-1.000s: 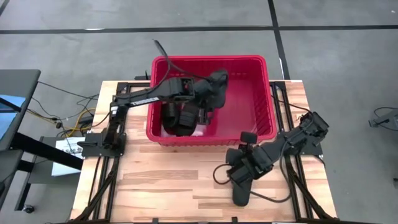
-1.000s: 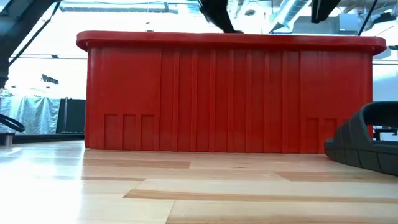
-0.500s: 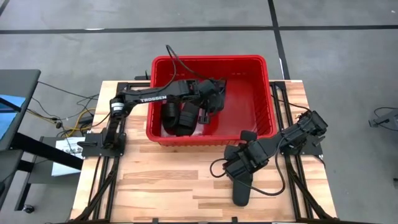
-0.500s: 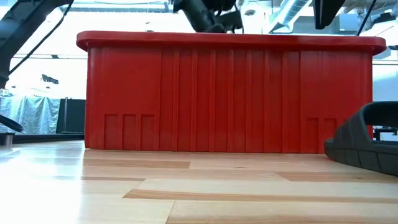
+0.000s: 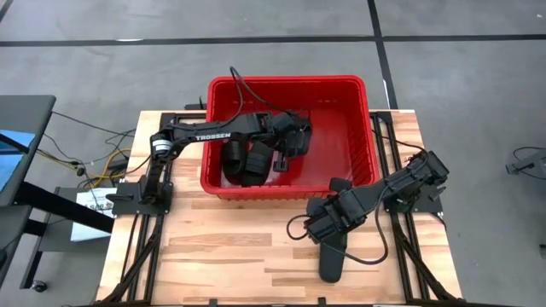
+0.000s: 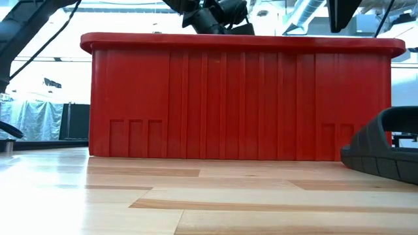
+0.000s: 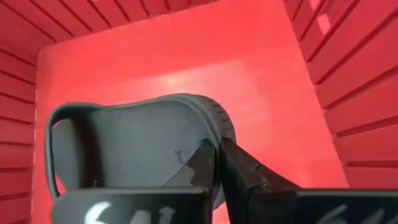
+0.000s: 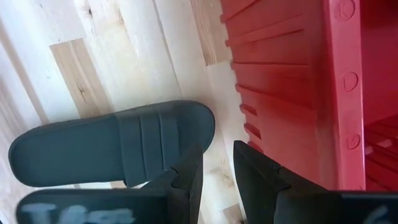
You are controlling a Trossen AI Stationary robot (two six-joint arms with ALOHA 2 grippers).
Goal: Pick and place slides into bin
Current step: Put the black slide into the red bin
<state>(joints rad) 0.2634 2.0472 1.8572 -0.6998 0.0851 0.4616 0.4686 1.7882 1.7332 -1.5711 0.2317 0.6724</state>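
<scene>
The red bin stands at the table's far middle; its near wall fills the low view. Two black slides lie in its left part. My left gripper is down inside the bin, shut on a third slide. The fourth slide lies sole-down on the table in front of the bin's right end, and also shows in the low view. My right gripper hovers over that slide's bin-side end, its fingers a little apart and empty. My left gripper pinches the slide's sole at its rounded end, the end away from the strap, between its two fingers. The fingers come from above, pointing down into the bin. Whether the slide rests on the bin floor I cannot tell.
The bin's thick rim and slotted near wall stand right beside my right gripper. The bin's right half shows bare red floor. Bare wooden tabletop lies at the near left. Cables trail by both arms.
My left gripper has gone down into the bin with its slide, which has sunk below the rim. My right gripper has hardly moved, over the slide on the table, which has stayed put.
</scene>
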